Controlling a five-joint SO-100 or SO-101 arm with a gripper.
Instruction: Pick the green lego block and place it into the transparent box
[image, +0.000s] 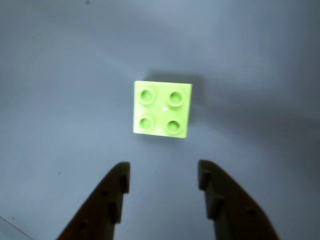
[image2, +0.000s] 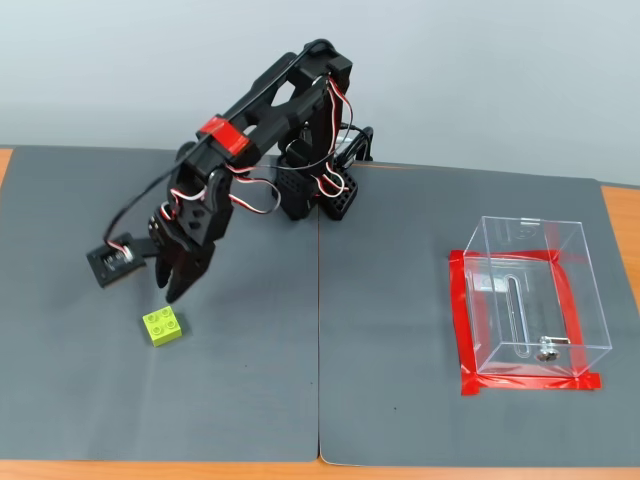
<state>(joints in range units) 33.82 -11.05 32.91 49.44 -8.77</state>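
Here the grey-matted bench (image2: 400, 400) carries the clear plastic rectangular box (image2: 530, 295), framed in red tape, well apart from the action. The black arm's end effector (image: 164, 175) hovers with jaws slightly open and empty, just above the small lime-green four-studded plastic brick (image: 162, 109) (seen slightly ahead of the tips in the wrist view). Descending without advancing, the fingers could likely land short and nudge it away.

Two dark grey mats (image2: 400, 400) lie side by side on the table (image2: 620, 215), meeting in a seam down the middle and covering nearly all of it. Orange tabletop shows along the front edge and at the left and right edges. Red tape (image2: 530, 383) forms a rectangle on the right-hand mat, near the table's right edge.
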